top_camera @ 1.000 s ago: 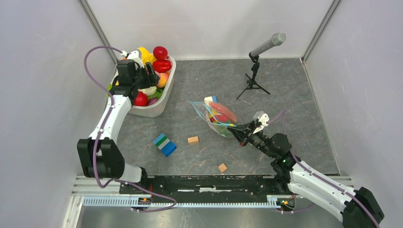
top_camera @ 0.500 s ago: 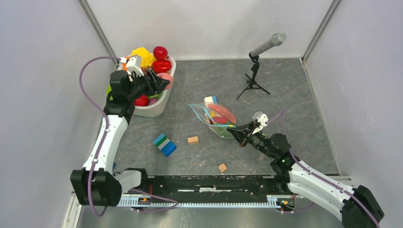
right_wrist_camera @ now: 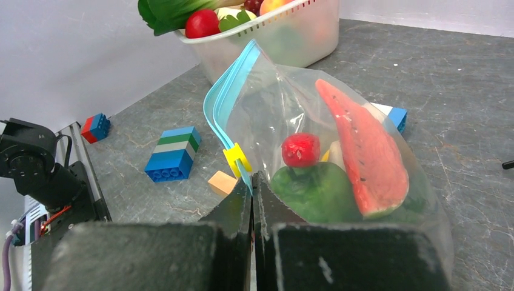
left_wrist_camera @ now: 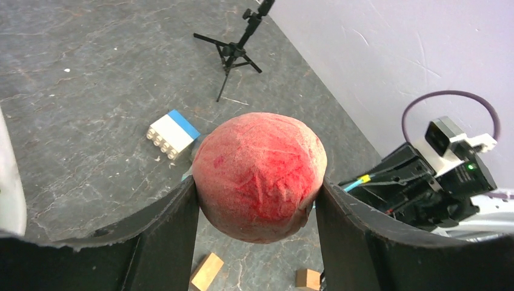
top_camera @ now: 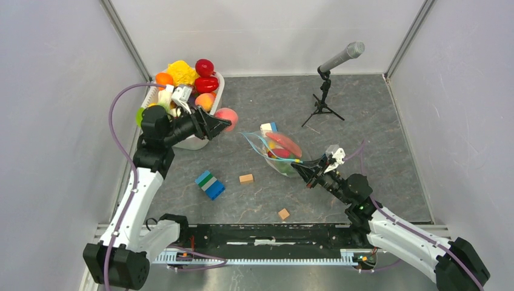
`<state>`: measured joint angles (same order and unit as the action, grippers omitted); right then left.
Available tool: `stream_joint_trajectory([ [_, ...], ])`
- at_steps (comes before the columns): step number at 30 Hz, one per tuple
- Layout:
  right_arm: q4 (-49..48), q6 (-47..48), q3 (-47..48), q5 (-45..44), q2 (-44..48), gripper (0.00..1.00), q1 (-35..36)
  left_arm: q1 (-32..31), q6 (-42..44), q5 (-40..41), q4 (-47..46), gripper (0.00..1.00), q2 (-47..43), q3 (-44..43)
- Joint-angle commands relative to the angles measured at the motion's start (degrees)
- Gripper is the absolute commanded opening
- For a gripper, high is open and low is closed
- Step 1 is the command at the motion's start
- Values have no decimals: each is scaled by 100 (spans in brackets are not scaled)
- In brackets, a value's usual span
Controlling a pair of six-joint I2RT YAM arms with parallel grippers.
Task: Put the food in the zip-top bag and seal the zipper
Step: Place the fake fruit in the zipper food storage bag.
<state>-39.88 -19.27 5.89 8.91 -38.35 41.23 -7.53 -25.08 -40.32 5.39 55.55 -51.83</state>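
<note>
My left gripper (top_camera: 222, 123) (left_wrist_camera: 257, 200) is shut on a pink-red toy peach (top_camera: 226, 115) (left_wrist_camera: 259, 174) and holds it in the air between the white tub and the bag. The clear zip-top bag (top_camera: 276, 151) (right_wrist_camera: 339, 139) lies mid-table with a watermelon slice (right_wrist_camera: 363, 151), a small red fruit (right_wrist_camera: 300, 150) and a green piece (right_wrist_camera: 312, 193) inside. My right gripper (top_camera: 299, 168) (right_wrist_camera: 253, 182) is shut on the bag's light-blue zipper strip (right_wrist_camera: 227, 103) beside its yellow slider (right_wrist_camera: 236, 159), holding the mouth up. More toy food (top_camera: 197, 76) fills the tub.
A white plastic tub (top_camera: 203, 134) stands at the back left. A blue-green-white block (top_camera: 209, 184) and two tan cubes (top_camera: 246, 178) (top_camera: 283, 213) lie on the table. A blue-white block (left_wrist_camera: 173, 133) lies beside the bag. A microphone on a tripod (top_camera: 324, 100) stands at the back right.
My left gripper has lifted the peach out of the tub and swung right toward the bag. My right gripper stays shut on the bag's zipper strip.
</note>
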Motion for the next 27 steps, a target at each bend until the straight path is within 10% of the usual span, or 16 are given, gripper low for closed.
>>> stream_joint_trajectory([
  [1,-334,8,-50,-259,31,0,-12,-46,-228,-379,-396,48,-254,32],
  [27,-265,7,-43,-292,94,0,-11,-1681,174,-425,-758,46,-194,65],
])
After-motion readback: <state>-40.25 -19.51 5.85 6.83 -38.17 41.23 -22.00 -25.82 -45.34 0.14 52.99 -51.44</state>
